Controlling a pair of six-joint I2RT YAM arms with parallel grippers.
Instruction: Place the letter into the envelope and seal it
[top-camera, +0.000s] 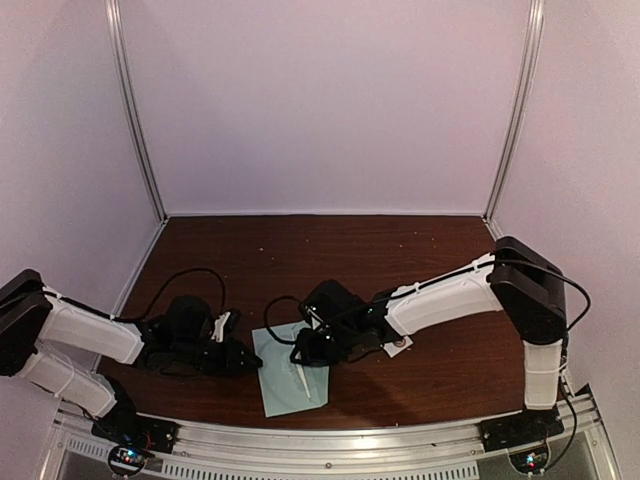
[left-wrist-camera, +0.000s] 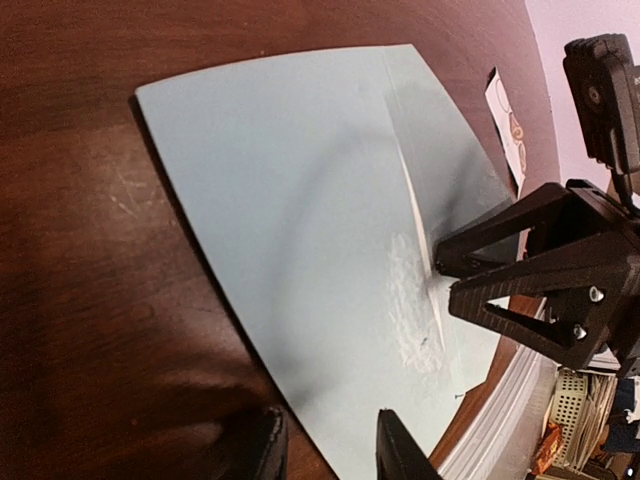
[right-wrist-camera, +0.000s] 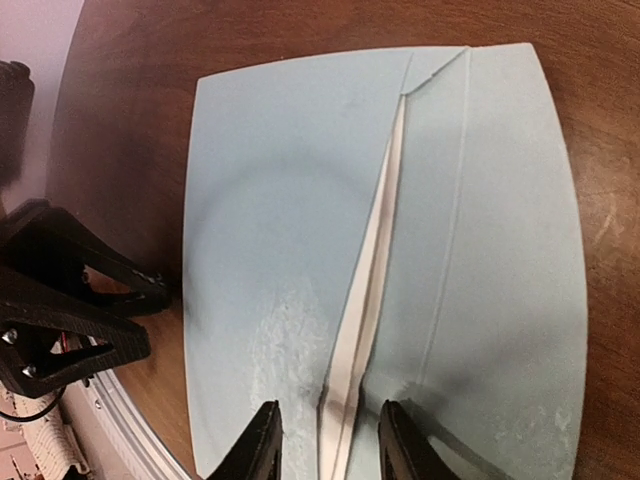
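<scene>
The pale teal envelope (top-camera: 290, 380) lies flat on the brown table near the front edge. In the right wrist view its flap (right-wrist-camera: 480, 250) is folded down, and a narrow white strip (right-wrist-camera: 372, 280) shows along the flap's slanted edge; I cannot tell whether this is the letter or the lining. My right gripper (right-wrist-camera: 330, 450) is open, low over the envelope, its fingers either side of that white strip by the whitish print (right-wrist-camera: 285, 350). My left gripper (left-wrist-camera: 330, 450) is open at the envelope's left edge (left-wrist-camera: 230, 330), one finger over the table and one over the paper.
A small white sticker strip (top-camera: 398, 345) lies on the table right of the envelope, under the right arm; it also shows in the left wrist view (left-wrist-camera: 505, 125). The metal front rail (top-camera: 330, 435) runs just beyond the envelope's near edge. Pale walls enclose the table.
</scene>
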